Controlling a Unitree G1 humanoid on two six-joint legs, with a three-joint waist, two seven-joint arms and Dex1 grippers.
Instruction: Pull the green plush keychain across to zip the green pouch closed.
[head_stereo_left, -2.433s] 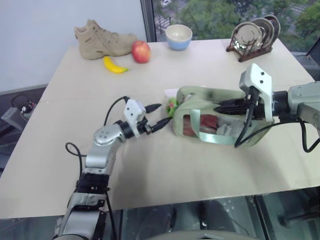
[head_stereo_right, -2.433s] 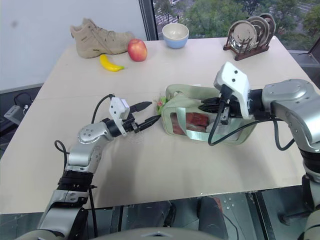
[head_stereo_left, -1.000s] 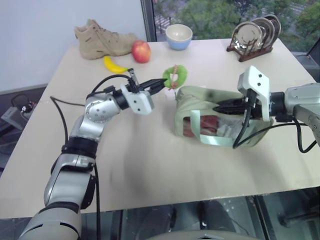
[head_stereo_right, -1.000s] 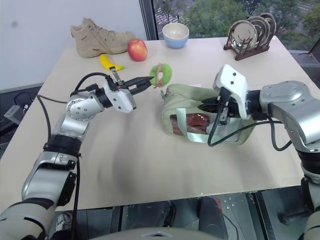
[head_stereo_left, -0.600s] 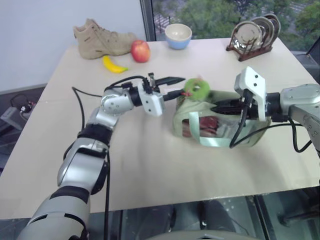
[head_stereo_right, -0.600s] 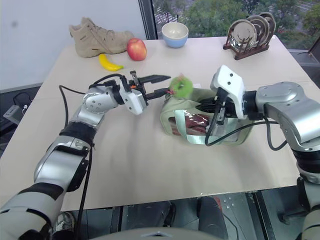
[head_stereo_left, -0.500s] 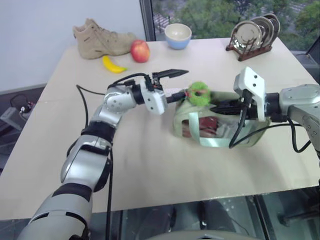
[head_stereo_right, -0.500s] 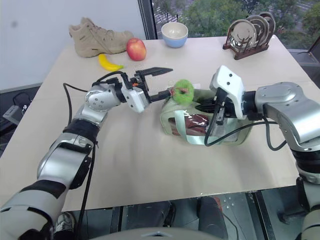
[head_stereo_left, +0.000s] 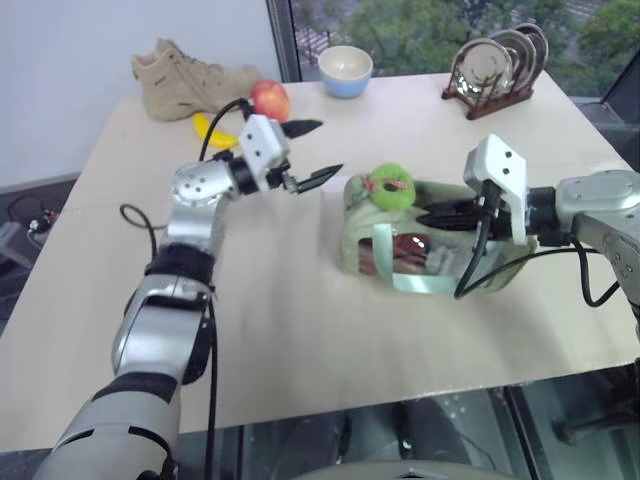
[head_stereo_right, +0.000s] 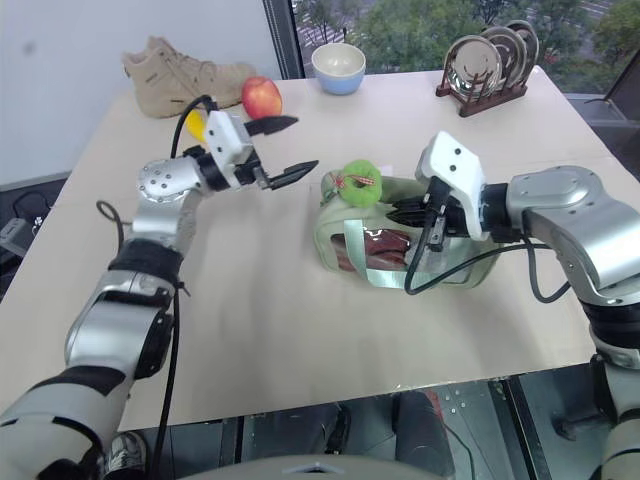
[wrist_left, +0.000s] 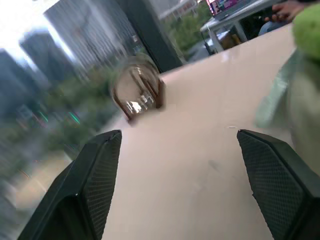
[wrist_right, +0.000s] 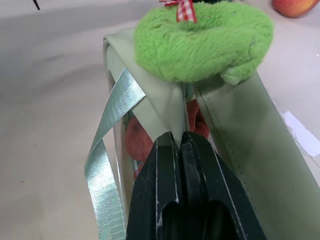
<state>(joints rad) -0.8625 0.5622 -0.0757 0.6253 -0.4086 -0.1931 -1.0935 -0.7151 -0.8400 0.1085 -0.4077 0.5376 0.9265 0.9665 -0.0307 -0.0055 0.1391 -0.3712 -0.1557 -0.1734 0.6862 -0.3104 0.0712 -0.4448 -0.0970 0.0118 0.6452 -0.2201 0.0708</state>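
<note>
Lime-green and fuzzy, the green plush keychain (head_stereo_left: 388, 187) is seen resting on top of the green pouch (head_stereo_left: 432, 245), at the end of the pouch nearer the left arm, with a small red-checked bow showing on it. The pouch lies near the middle of the table (head_stereo_left: 300, 330), its long axis running across the head views from the keychain end toward the right arm, and the zipper line is seen in the right wrist view running along the top from under the plush toward the camera. The left gripper (head_stereo_left: 308, 152) is held apart from the keychain, on the side away from the right arm, with its black fingers spread wide and nothing between them; it is pointed roughly level toward the pouch. The right gripper (wrist_right: 181, 145) is pressed shut on the pouch fabric at the top, beside the zipper, and appears to be bracing the bag. By this layout the left gripper is the free one nearer the keychain, and any pull to close the zipper would probably have to follow the pouch's long axis. How far the zipper is closed cannot be told.
</note>
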